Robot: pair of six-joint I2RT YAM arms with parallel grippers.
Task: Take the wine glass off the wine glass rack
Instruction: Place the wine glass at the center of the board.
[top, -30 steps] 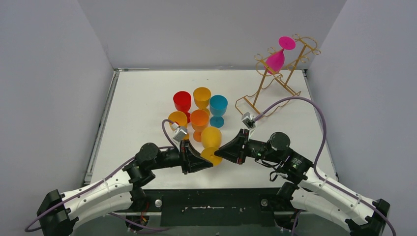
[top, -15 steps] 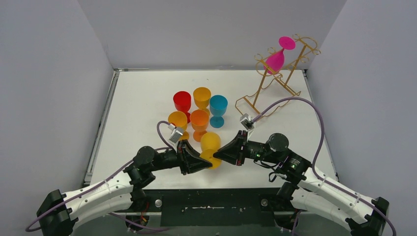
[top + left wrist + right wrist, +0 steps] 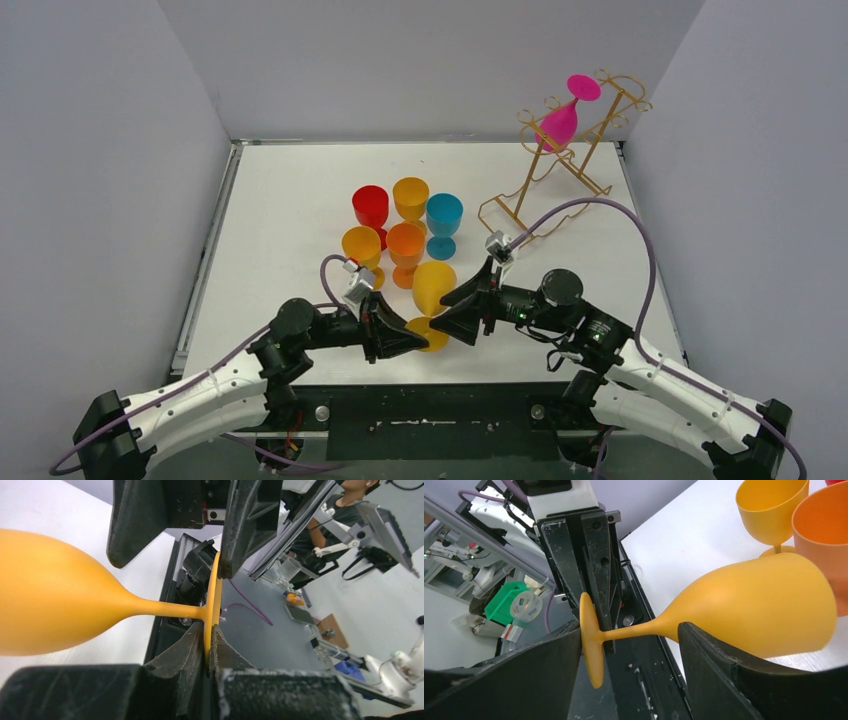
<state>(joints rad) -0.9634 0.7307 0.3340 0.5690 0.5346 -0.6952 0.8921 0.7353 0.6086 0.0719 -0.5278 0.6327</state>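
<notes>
The left pincer is clamped on the flat round foot of an amber-yellow plastic wine glass. In the left wrist view its two black fingers pinch the thin disc edge-on at the bottom centre of the frame, and the amber-yellow plastic wine glass stretches out to the left. The right pincer stands well apart. In the right wrist view the gap of the right pincer straddles the stem, with one finger at lower left and the other at lower right under the bowl of the amber-yellow plastic wine glass; whether either finger brushes the glass cannot be told. A second ago the right pincer was closed on this glass and the left one was already closed on the foot; now the grip has passed to the left, and the bowl has tipped more upright, with its mouth showing toward the top of the frame. The magenta plastic wine glass hangs upside down by its foot from the gold wire wine glass rack in the upper right of the overhead view, unchanged, well apart from both arms. On the white table, just above the held glass, stand a red goblet, a blue goblet, an orange goblet and two more yellow goblets.
</notes>
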